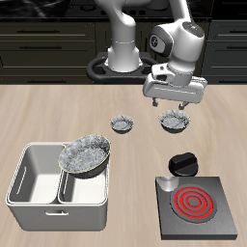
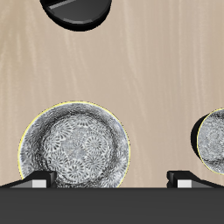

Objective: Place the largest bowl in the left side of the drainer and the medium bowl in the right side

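Already the largest bowl (image 1: 86, 154) sits in the drainer (image 1: 29, 180), tilted, leaning on the rim of the compartment nearer the bench's middle, its mottled silvery inside turned up and toward the front edge. The drainer itself lies with its long side along the front edge of the bench (image 1: 39, 111), its other compartment showing only bare grey walls. Farther back, well apart from the drainer, the medium bowl (image 1: 175, 120) (image 2: 75, 147) stands upright on the wood, mouth up, a round thing with no long axis to speak of. The tool (image 1: 174, 100) hangs just above it, a little farther back than its centre, the arm bent forward from the base with the wrist pointing straight down; its fingers stand spread apart with nothing between them, and in the wrist view the two fingertips (image 2: 39, 179) flank the space at the bowl's rim without touching it. Beside the medium bowl, toward the bench's middle, sits the tiny matching bowl (image 1: 122, 123) (image 2: 213, 137), also upright. Nearer the front edge is a small stove (image 1: 198, 206) with a glowing red ring burner, and a black knob (image 1: 181, 164) (image 2: 79, 10) at its back edge.
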Tool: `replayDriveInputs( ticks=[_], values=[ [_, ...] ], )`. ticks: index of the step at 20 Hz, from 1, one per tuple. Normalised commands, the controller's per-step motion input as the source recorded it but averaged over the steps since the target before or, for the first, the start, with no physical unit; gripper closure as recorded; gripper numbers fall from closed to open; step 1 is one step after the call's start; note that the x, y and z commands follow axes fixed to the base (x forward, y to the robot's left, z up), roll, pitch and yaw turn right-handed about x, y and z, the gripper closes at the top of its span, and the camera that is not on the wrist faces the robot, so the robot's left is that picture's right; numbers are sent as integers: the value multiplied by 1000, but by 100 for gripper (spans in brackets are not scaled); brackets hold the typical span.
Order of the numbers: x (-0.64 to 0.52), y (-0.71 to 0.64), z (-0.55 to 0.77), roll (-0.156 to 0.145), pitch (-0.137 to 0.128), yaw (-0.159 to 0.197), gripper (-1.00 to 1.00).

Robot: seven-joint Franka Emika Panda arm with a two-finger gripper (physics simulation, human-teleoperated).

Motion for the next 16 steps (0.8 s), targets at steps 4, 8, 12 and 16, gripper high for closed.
replayDriveInputs(
  ticks=[4, 8, 12, 16],
  values=[
    [-160, 69, -178, 18, -38, 18, -100],
    [22, 45, -59, -3, -38, 21, -100],
    [62, -92, -156, -25, -2, -18, -100],
    [69, -95, -220, -21, 24, -15, -100]
  ],
)
